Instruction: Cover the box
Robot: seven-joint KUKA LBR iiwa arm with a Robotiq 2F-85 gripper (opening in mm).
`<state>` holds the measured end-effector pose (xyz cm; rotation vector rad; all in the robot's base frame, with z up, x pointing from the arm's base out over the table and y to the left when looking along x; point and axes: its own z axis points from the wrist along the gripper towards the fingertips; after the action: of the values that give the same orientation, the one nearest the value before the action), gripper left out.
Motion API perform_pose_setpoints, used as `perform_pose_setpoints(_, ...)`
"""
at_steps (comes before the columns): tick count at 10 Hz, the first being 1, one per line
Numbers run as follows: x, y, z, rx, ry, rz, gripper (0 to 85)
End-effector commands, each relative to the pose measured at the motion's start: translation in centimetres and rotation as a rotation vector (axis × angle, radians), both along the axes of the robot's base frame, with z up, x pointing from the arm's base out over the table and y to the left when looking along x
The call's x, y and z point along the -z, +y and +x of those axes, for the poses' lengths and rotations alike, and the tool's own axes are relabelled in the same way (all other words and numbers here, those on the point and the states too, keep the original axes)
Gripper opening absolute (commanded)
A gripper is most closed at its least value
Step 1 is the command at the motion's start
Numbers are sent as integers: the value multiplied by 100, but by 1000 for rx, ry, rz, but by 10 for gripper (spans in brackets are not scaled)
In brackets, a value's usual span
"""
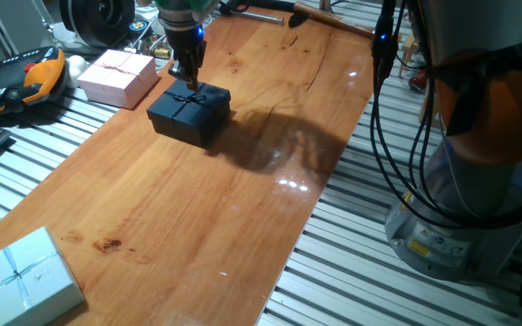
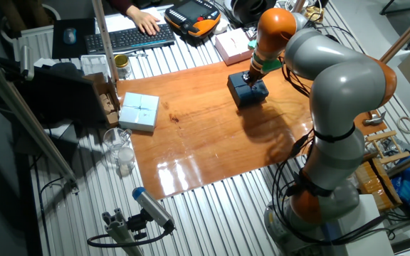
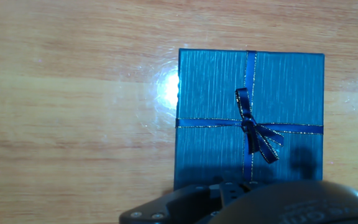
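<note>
The box (image 1: pixel 188 113) stands at the far left of the wooden table (image 1: pixel 207 217), closed under a dark blue lid (image 3: pixel 229 93) tied with a blue ribbon and bow (image 3: pixel 253 132). The lid sits square and flat, and the box's inside is hidden. It also shows in the other fixed view (image 2: pixel 248 89). My gripper (image 1: pixel 188 76) points straight down at the lid's far edge, its tips at or just above the top. The fingers look close together, and the hand view shows only the hand's body at the bottom edge, not the tips.
A pink ribboned box (image 1: pixel 116 77) lies just left of the box at the table's edge. A pale blue ribboned box (image 1: pixel 21 281) lies at the near left corner. A teach pendant (image 1: pixel 25 81) and cables lie off the table. The robot's base (image 1: pixel 478 208) stands on the right.
</note>
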<state>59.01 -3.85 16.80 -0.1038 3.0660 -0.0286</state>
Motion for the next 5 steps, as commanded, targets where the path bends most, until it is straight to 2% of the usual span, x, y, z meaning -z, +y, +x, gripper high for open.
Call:
perform_pose_setpoints(1,2,-3,4,1,2,1,0)
perform_pose_setpoints(5,9,-11,15,1,2,0,0)
